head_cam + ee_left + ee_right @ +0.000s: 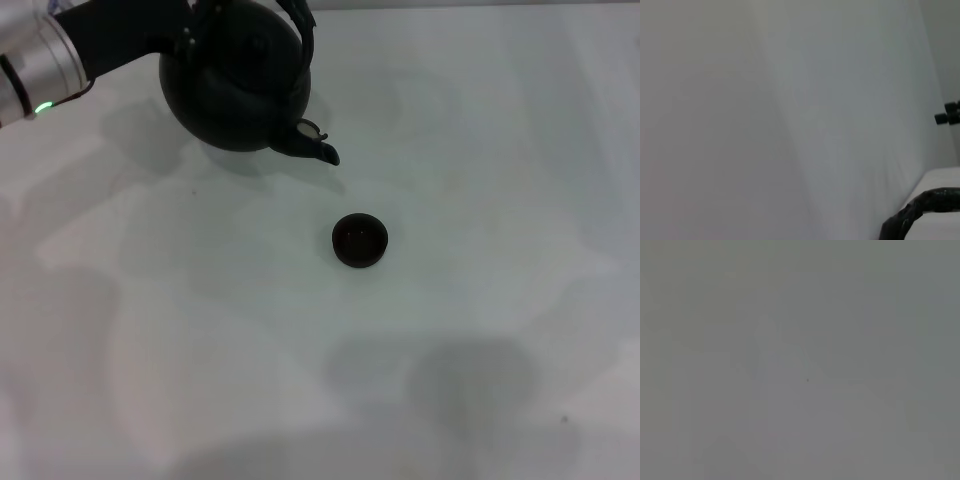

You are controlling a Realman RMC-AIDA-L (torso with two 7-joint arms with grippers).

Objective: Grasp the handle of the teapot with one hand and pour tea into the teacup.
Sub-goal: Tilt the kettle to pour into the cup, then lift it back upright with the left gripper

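Note:
The matte black teapot (pixel 235 90) hangs at the top of the head view, left of centre, lifted and tilted. Its short spout (pixel 312 145) points down and right, toward the teacup (pixel 359 241). The spout tip stays a little short of the cup, up and to its left. The teacup is a tiny dark round cup standing upright on the table's middle. My left gripper (pixel 205 22) reaches in from the upper left and is shut on the handle (pixel 303 30), partly cut by the frame's top edge. The wrapped handle also shows in the left wrist view (pixel 920 210). My right gripper is out of view.
The pale table (pixel 480 330) carries only soft shadows around the cup and toward the near edge. The right wrist view shows bare pale surface only. A small dark fitting (pixel 949 115) shows far off in the left wrist view.

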